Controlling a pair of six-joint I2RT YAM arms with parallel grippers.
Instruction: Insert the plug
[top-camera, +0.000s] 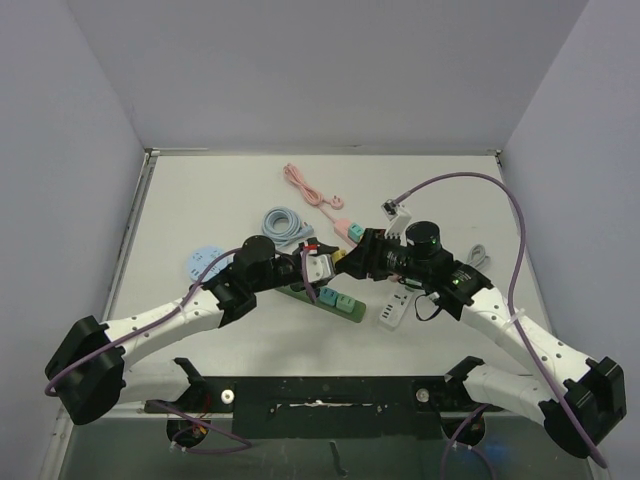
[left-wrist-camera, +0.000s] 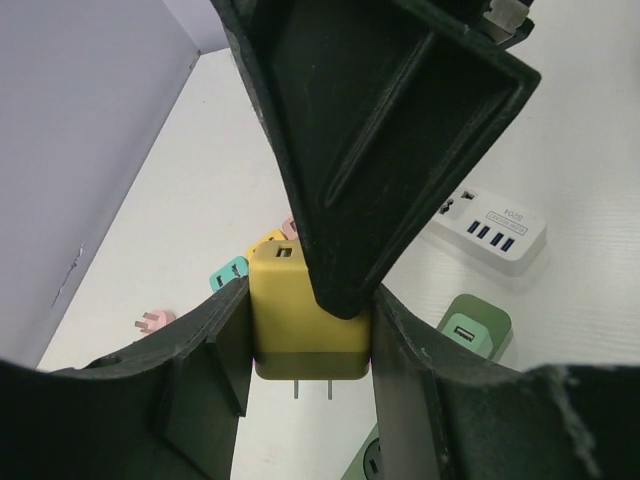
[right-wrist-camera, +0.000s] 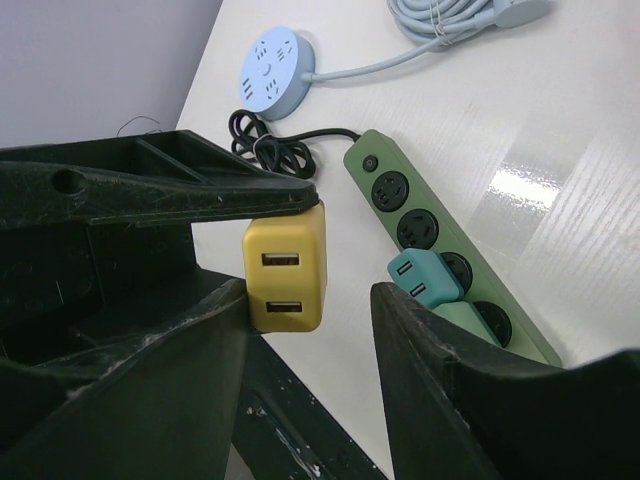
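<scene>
Where the green power strip (right-wrist-camera: 385, 165) lies, a teal plug (right-wrist-camera: 422, 277) fills one socket.

Yellow USB charger (left-wrist-camera: 290, 330) has its upper right corner covered; pale blue cable coil (right-wrist-camera: 440, 25) runs off the top edge.

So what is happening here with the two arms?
The left gripper holds a yellow charger, prongs down. The right gripper has its jaws open around the same charger, one finger beside it, the other apart. The green strip lies close by, a teal plug in it. The charger is not yet inserted.
</scene>
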